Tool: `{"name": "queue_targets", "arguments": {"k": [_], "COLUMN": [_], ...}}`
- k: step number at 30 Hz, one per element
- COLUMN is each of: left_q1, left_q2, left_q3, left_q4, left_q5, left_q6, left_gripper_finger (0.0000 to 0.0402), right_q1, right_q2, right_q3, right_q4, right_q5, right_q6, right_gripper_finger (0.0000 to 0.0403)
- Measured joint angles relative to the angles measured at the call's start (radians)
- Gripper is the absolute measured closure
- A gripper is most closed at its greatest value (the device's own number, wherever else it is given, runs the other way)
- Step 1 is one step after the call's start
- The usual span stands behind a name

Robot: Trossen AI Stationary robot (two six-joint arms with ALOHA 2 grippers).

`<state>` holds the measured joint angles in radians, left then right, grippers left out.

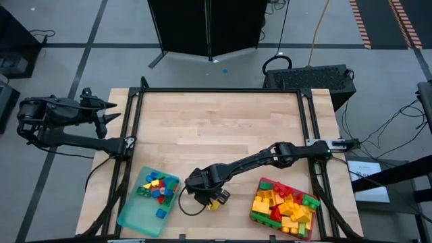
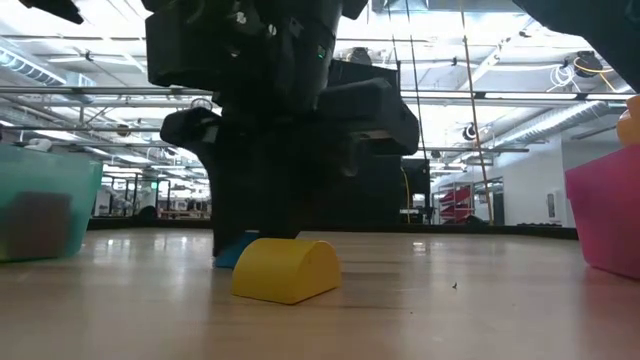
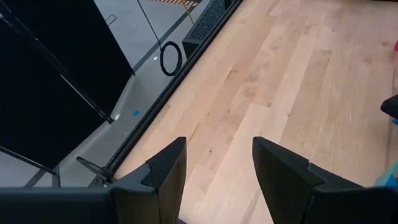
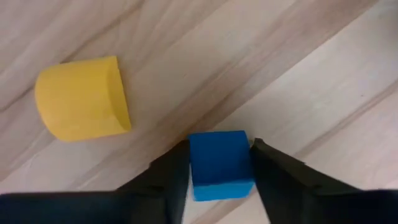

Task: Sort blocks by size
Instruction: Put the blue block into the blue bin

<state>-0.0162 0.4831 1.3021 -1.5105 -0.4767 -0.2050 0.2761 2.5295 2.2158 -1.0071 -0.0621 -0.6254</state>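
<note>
We count two trays, one teal tray (image 1: 135,214) and one red tray (image 1: 257,214), two loose blocks, one yellow block (image 4: 82,98) and one blue cube (image 4: 219,163), and two arms.

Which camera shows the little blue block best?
The right wrist view: the blue block sits big and clear between the right gripper jaws. The low view shows only a corner; the high and left wrist views don't show it clearly.

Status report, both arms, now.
Right gripper closing on small blue cube block, at table level. Yellow half-round block lies beside it, apart. Left gripper open, parked off-table.
</note>
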Motion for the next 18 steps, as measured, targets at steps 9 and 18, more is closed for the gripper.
{"name": "queue_targets", "arguments": {"k": [9,18], "left_q1": [0.000,0.000], "left_q2": [0.000,0.000], "left_q3": [0.000,0.000], "left_q4": [0.000,0.000], "left_q5": [0.000,-0.005], "left_q6": [0.001,0.001], "left_gripper_finger": [0.0214,0.0214], "right_q1": [0.000,-0.008], "right_q2": [-0.001,0.002], "right_q3": [0.001,0.140], "right_q4": [-0.008,0.078], "right_q5": [0.019,0.130], "right_q6": [0.065,0.125], "right_gripper_finger": [0.0289,0.0289]}}
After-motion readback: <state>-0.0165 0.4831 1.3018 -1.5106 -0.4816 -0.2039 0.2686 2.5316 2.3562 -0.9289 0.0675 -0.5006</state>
